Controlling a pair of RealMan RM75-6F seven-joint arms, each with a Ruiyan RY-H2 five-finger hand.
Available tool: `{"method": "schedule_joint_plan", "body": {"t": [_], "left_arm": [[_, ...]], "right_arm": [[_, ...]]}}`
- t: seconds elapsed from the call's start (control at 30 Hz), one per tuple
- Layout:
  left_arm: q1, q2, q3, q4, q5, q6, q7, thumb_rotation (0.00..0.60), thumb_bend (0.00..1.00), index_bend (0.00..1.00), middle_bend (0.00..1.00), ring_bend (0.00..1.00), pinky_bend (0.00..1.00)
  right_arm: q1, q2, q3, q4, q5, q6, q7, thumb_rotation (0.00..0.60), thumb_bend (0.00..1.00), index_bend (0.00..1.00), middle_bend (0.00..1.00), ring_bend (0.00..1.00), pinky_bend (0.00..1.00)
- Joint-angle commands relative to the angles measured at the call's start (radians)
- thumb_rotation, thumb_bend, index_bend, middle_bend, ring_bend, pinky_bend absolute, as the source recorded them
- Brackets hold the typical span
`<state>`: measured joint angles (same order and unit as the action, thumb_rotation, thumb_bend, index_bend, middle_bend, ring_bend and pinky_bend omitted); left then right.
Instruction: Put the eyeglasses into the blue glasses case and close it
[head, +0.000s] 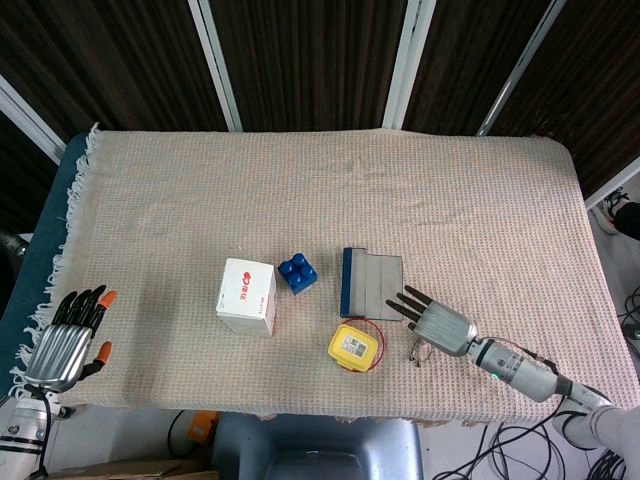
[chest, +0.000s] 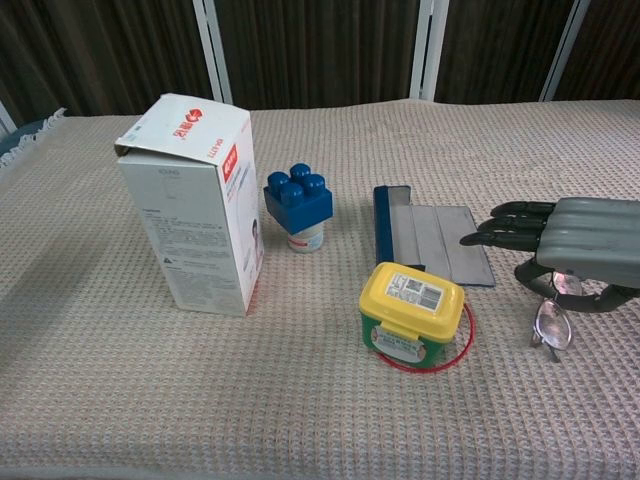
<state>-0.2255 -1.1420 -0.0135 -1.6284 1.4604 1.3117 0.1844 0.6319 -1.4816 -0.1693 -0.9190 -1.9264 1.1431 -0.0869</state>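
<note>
Grey metal right hand (chest: 585, 245) has thumb and index finger closed on the bridge of the eyeglasses (chest: 551, 322) on the cloth beside the blue glasses case (head: 372, 282), lying open. Light, thin, fragile frame; likely best pinched at the bridge.

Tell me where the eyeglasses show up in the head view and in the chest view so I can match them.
Head view: the eyeglasses lie low and right of centre, partly under the right hand.
Chest view: the eyeglasses sit at the right edge, below the right hand.
Shared landmark: the yellow-lidded tub, just left of them in both.
</note>
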Motion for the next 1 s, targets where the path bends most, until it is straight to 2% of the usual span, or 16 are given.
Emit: {"method": "schedule_joint_plan", "body": {"t": [0.03,0.27,0.73,1.0], "left_arm": [[0.001,0.0,0.001,0.0,0.003,0.002,-0.001,0.6,0.42,0.0,0.0,0.0,0.01],[-0.002,-0.002,0.002,0.0,0.0,-0.005,0.005,0.6,0.42,0.0,0.0,0.0,0.01],[-0.006,-0.002,-0.006,0.004,-0.019,-0.014,0.0,0.6,0.42,0.0,0.0,0.0,0.01],[-0.007,0.0,-0.009,0.007,-0.028,-0.019,-0.007,0.6,0.42,0.0,0.0,0.0,0.01]], "right_arm": [[-0.003,0.001,0.001,0.002,0.006,0.011,-0.004,0.6,0.55,0.74,0.0,0.0,0.0],[0.011,0.012,0.028,0.009,0.032,0.014,-0.044,0.6,0.56,0.74,0.01,0.0,0.0],[0.134,-0.047,0.123,0.098,0.104,-0.1,-0.146,0.6,0.56,0.74,0.01,0.0,0.0],[0.177,-0.091,0.123,0.121,0.116,-0.129,-0.123,0.6,0.56,0.74,0.01,0.0,0.0]]}}
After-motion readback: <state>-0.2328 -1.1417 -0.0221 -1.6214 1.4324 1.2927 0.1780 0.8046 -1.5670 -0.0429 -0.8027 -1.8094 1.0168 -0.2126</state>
